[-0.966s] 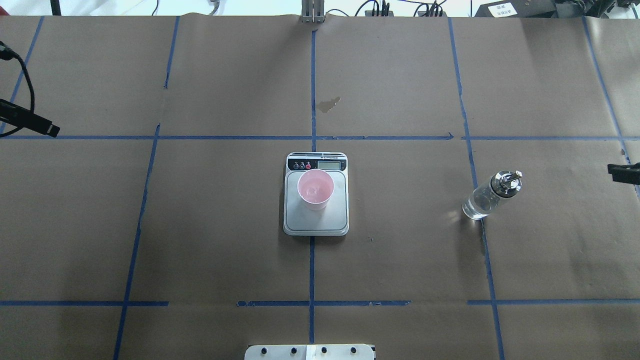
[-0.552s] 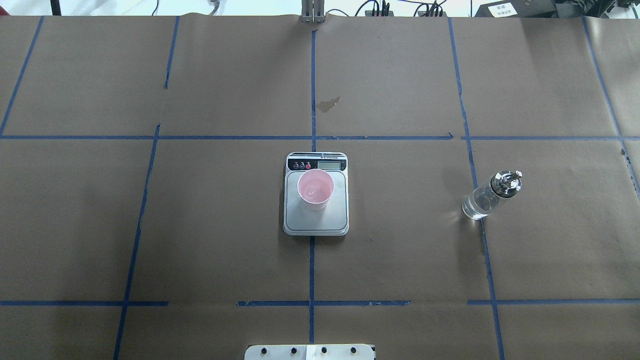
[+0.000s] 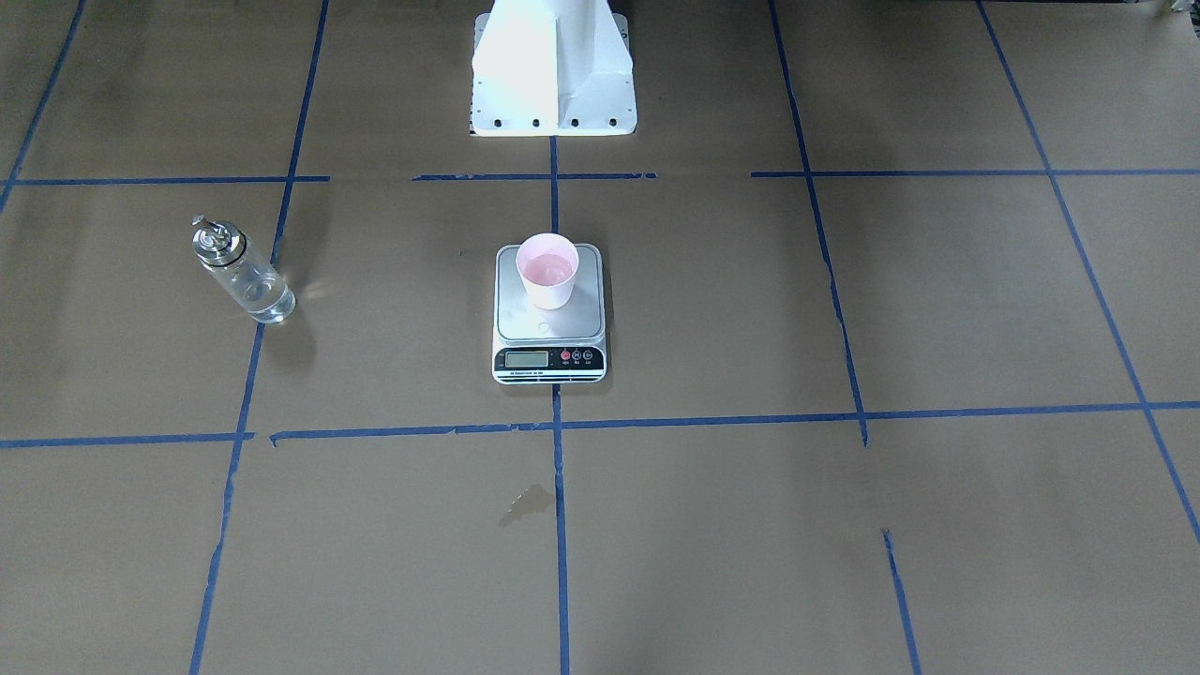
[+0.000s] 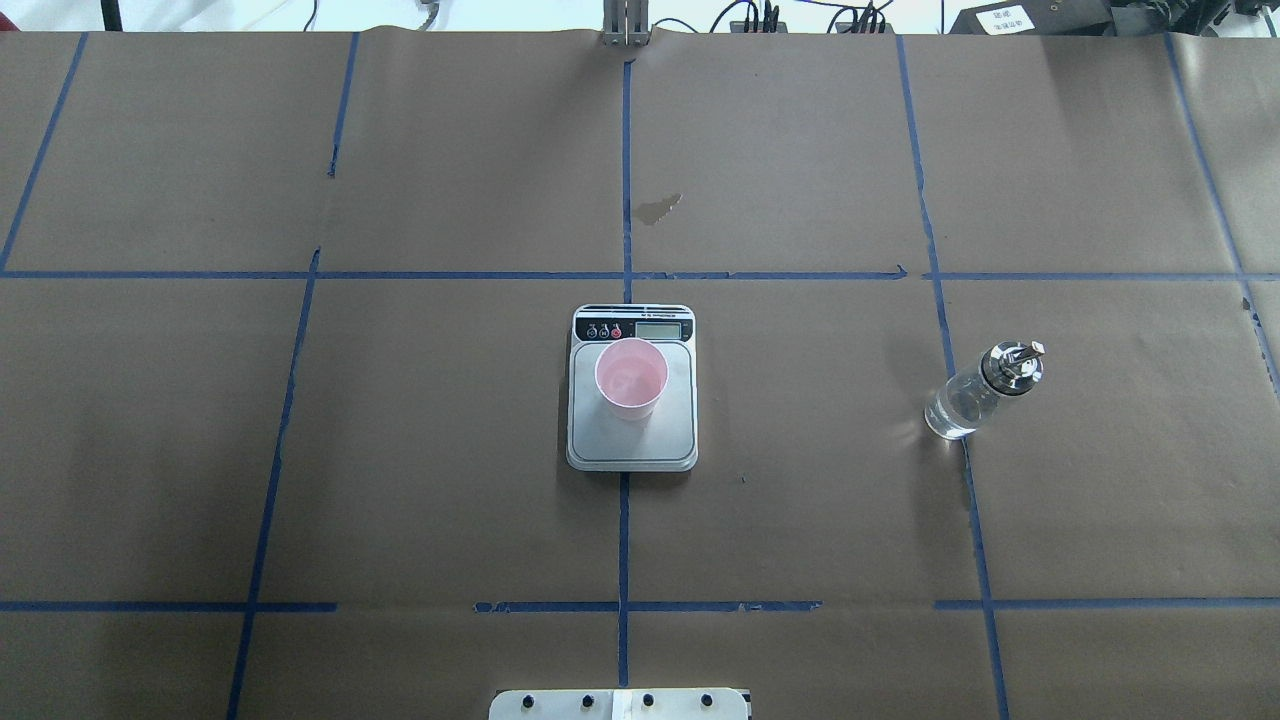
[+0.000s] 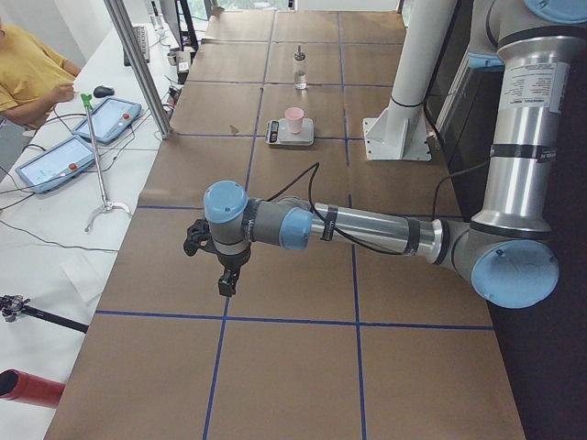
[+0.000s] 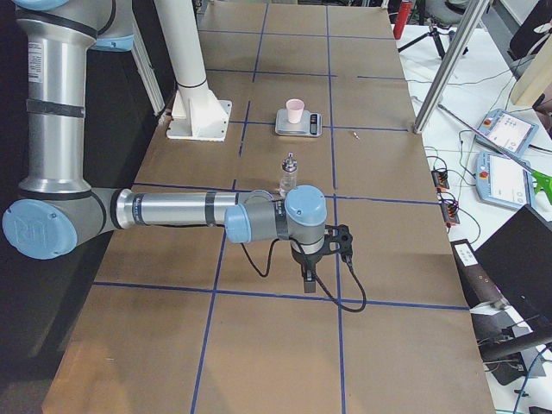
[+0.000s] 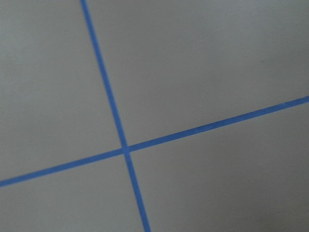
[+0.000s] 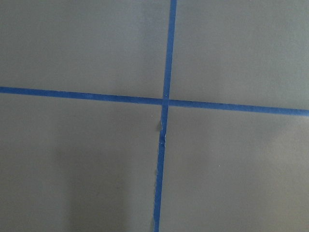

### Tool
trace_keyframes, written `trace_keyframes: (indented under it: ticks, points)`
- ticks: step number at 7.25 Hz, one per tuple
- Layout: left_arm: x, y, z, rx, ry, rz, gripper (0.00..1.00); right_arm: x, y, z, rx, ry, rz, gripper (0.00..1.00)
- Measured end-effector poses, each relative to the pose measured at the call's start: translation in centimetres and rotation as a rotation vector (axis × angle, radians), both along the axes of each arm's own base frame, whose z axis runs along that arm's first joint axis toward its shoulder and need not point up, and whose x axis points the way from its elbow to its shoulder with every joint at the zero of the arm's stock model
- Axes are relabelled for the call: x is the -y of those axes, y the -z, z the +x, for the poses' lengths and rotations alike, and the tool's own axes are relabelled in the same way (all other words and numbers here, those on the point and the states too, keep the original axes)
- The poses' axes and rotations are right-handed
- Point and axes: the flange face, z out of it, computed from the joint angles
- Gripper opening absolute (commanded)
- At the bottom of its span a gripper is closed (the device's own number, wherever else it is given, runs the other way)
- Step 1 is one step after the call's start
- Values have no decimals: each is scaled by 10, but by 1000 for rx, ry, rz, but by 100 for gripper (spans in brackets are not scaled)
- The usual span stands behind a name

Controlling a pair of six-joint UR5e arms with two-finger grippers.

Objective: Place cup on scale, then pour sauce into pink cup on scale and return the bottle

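Cup upright about mid-platform on the scale, mouth up. I see a faint sheen low inside but can't say how much liquid it holds. Scale sits at desk centre on the middle tape line, its display strip on the side away from the robot. Bottle stands alone on the robot's right, well apart from the scale, base touching a blue tape line. Its long axis is vertical, its metal spout is on top with the tip leaning away from the scale, and clear sauce shows in the lower glass. Left fingers and right fingers hang high over bare paper at opposite desk ends, seen only from the side, so I cannot tell their spread. Both wrist cameras show only tape crossings. The desk is covered in brown paper with a blue tape grid and has a small stain beyond the scale. White pedestal on the robot side. Side bench with tablets, and a person in yellow seated there.
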Motion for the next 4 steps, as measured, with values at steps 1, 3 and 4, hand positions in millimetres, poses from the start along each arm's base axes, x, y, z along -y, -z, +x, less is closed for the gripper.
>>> trace_keyframes:
  ticks: [1, 3, 4]
  points:
    - [0, 0, -2, 3, 4, -17, 100, -11, -8, 3, -15, -5, -15, 100]
    - [3, -3, 0, 0, 4, -27, 100, -16, -8, 4, -31, -17, -14, 100]
    - [5, -4, 1, 3, 2, -29, 100, -14, -6, 3, -20, -18, -23, 100]
